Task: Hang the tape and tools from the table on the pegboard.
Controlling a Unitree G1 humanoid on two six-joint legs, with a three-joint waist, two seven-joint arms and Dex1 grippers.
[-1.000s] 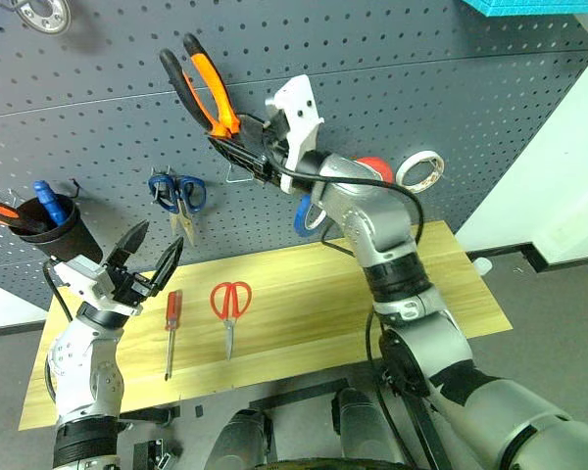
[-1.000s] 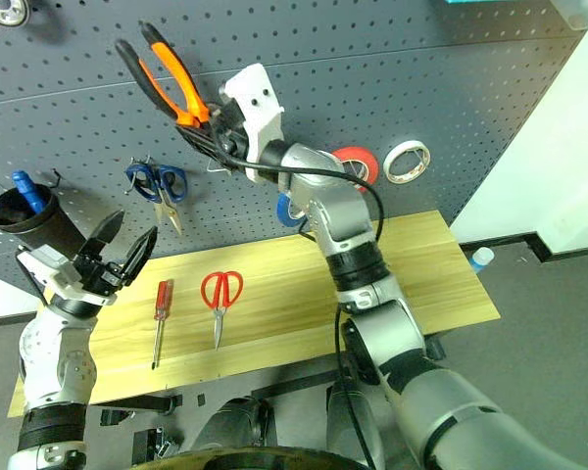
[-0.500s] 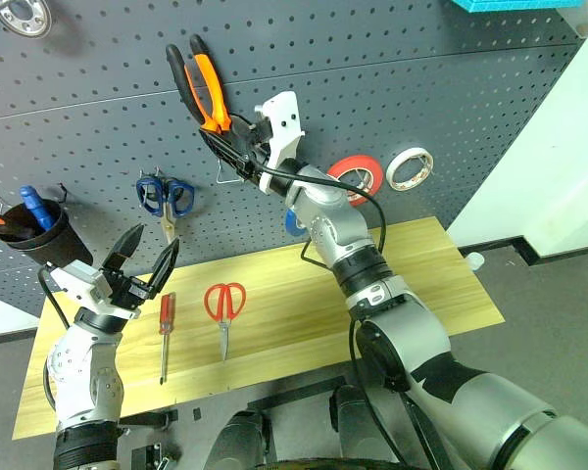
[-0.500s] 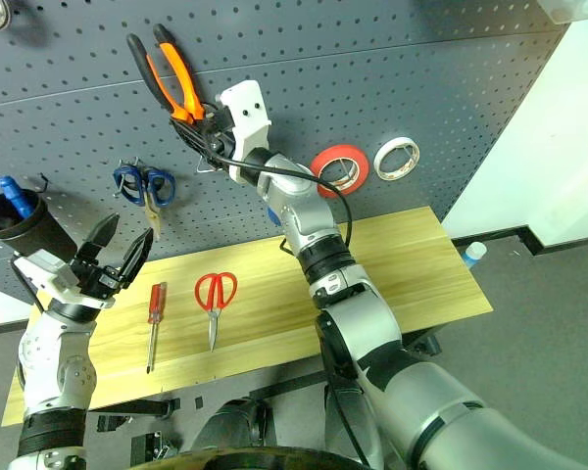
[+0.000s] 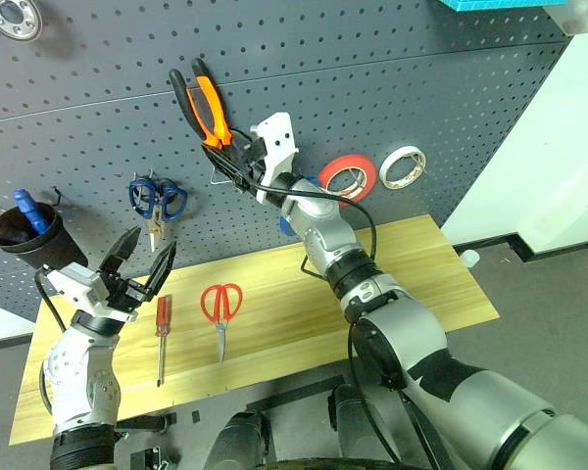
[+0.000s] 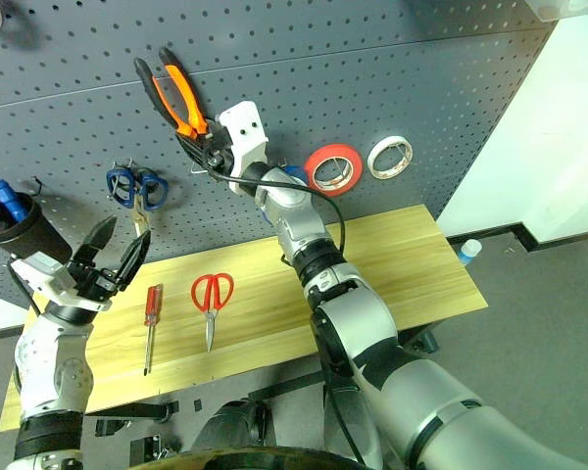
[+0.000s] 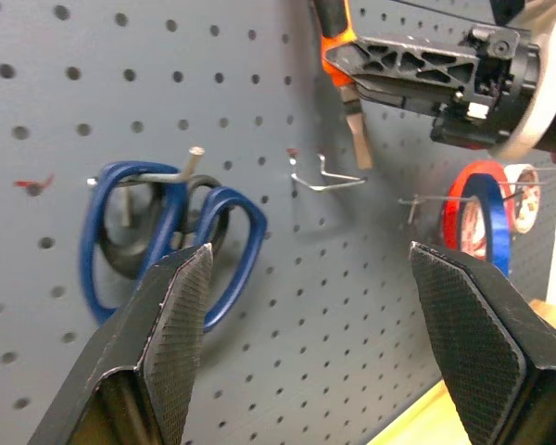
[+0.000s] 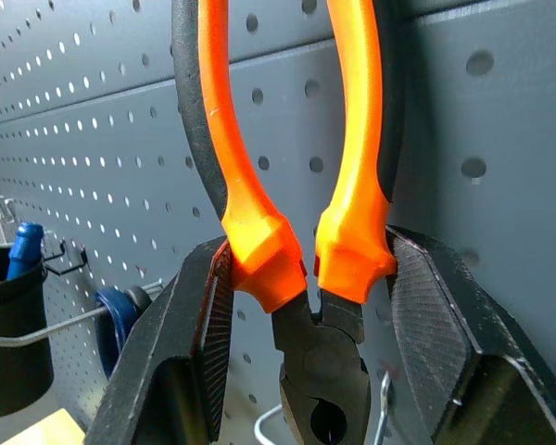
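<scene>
Three tape rolls are hanging on the pegboard: blue tape, a red-orange roll, a white roll. Below the pegboard, red-handled scissors and one screwdriver are lying on the surface. The right gripper is reaching up against the pegboard, fingers clamping the pliers, handles upward. The left gripper is hovering before the pegboard, fingers spread wide, holding nothing. The left wrist view is revealing a bare hook just under the plier tips, beside blue-handled scissors.

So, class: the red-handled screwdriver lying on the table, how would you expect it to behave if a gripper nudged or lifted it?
The screwdriver looks slim and round-shafted, so a sideways nudge would probably roll it across the table. It lies flat against the wood, so the fingers may struggle to get under it. It seems rigid and probably light, with the weight likely towards the red handle.
</scene>
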